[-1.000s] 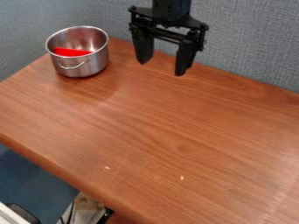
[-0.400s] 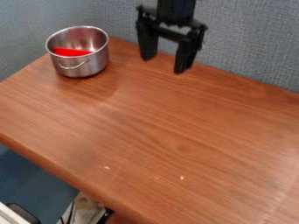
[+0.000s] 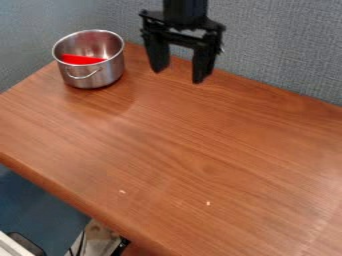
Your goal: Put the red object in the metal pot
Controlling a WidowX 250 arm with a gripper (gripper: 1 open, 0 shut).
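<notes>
Nearest, at the lower left past the edge of the wooden desk [image 3: 201, 150], are some dark cables [image 3: 78, 243] and a pale item too cut off to name. Farther back on the desk's left side stands the shiny metal pot [image 3: 90, 60], upright, with the red object [image 3: 83, 60] inside it. Toward the back, the black hand [image 3: 179, 65] hangs to the pot's right, apart from it, fingers spread, in front of the grey wall [image 3: 281, 40]
</notes>
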